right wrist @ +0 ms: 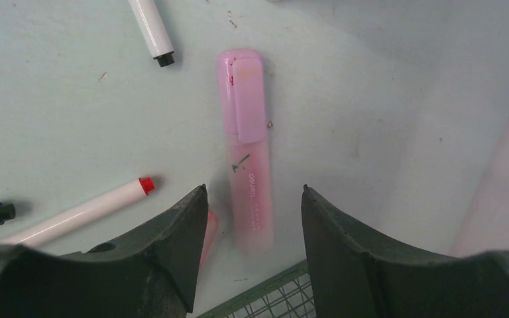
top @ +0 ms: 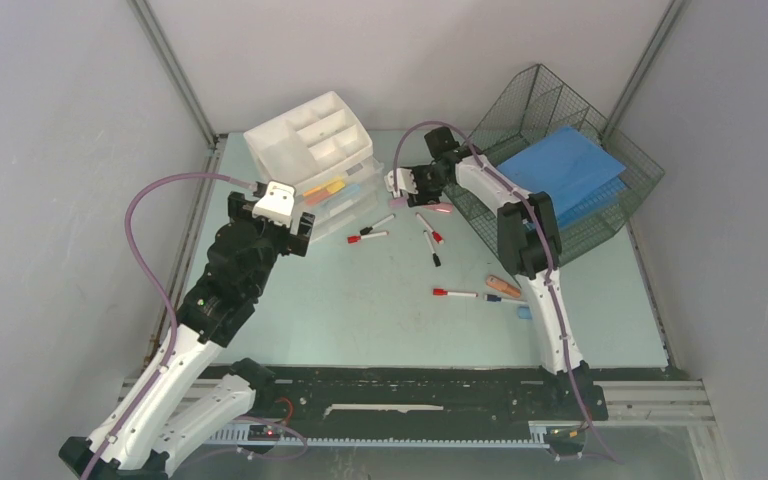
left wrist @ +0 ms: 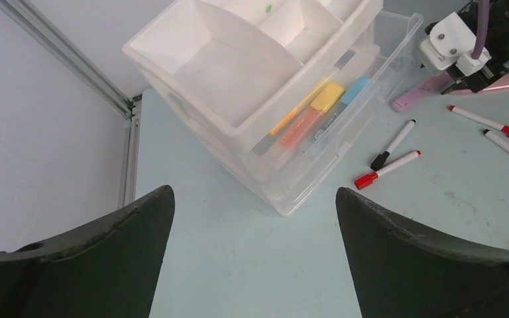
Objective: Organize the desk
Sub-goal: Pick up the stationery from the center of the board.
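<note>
Here, the table (top: 360,320) spreads as a flat, smooth, pale mint-green rectangle between grey walls, with a black rail along its near edge. At the left, the left claw (left wrist: 253,193) hangs above it with its dark, curved fingers spread as wide as they go, holding nothing. Just beyond it stands a white plastic drawer unit (left wrist: 238,73), boxy, with open compartments on top and clear drawers below. In one drawer lie chunky orange, yellow and blue highlighters (left wrist: 328,98).

To its right, slim white markers (top: 367,237) with red or black caps lie scattered on the bare table, and nearer the rail lies a stubby orange marker (top: 503,287). Further right, the right claw (right wrist: 253,192) sits low over a pink highlighter (right wrist: 248,132), a translucent, flat-sided one with a clip on its cap. The fingers stand partway apart on either side of the barrel's end, with table showing in each gap, so this claw grips nothing. At the far right a dark wire-mesh tray (top: 560,110) sits in the corner, turned at an angle, with a smooth blue folder (top: 565,170) in it.
</note>
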### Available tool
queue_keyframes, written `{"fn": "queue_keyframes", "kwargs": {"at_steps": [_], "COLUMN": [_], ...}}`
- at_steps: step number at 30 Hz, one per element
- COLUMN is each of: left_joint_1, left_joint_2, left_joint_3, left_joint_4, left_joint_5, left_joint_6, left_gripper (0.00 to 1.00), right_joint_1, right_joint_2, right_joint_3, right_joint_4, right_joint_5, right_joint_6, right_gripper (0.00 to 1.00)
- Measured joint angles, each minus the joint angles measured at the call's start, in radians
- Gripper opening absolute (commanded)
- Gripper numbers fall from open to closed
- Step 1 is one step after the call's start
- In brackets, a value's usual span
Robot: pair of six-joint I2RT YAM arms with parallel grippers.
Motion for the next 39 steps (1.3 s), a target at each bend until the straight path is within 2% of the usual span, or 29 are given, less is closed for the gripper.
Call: {"fn": "queue_keyframes", "kwargs": {"at_steps": [9, 24, 29, 36, 39], "left_joint_1": [0.001, 0.001, 0.001, 0.001, 0.001], "left_joint_2": [0.001, 0.002, 0.002, -0.003, -0.004], "left_joint_3": [0.000, 0.000, 0.000, 0.000, 0.000], "left_joint_4": [0.000, 0.000, 0.000, 0.000, 0.000], "left_joint_5": [0.000, 0.000, 0.000, 0.003, 0.004], "left_joint_6": [0.000, 0.000, 0.000, 0.000, 0.000], "left_gripper": [1.00, 1.00, 1.00, 1.00, 1.00], "right_joint_1": [0.001, 0.030, 0.043, 0.076, 0.095], "right_joint_2": [0.023, 0.025, 0.018, -0.071, -0.092], "right_joint_3": [0.005, 0.023, 0.006, -0.154, -0.189], "right_joint_4": [-0.004, -0.079, -0.069, -0.045, -0.045], "right_joint_5": [0.021, 0.060, 0.061, 0.060, 0.056], "right_joint_6": [-0.001, -0.042, -0.042, -0.051, -0.041], "right_gripper": [0.53, 0.34, 0.32, 0.31, 0.35]}}
